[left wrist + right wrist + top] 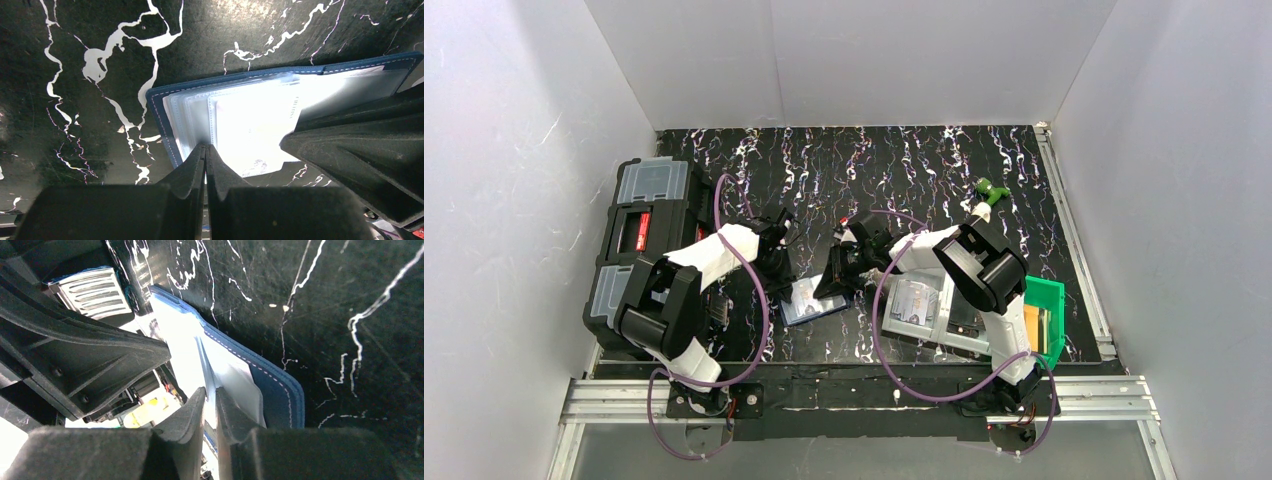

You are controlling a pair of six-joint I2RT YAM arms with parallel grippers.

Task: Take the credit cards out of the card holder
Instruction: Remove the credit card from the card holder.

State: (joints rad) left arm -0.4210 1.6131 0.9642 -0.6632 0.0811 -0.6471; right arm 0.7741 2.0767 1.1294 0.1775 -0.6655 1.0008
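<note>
The navy blue card holder (816, 303) lies open on the black marbled table between both arms, pale clear sleeves up, both halves flat. My left gripper (205, 148) is shut, its tips resting on the near edge of the sleeves (250, 125); I cannot tell if it pinches a sleeve. My right gripper (209, 391) is shut on a thin pale sheet of the holder, sleeve or card I cannot tell, next to the flat blue cover (280, 390). No gold-tan card shows in the holder. A pale card-like item (914, 300) lies by the right arm.
A black toolbox (639, 240) with clear lids stands at the left edge. A green bin (1049, 315) and a pale tray (944, 335) sit by the right arm's base. A small green object (992, 190) lies at the back right. White walls enclose the table.
</note>
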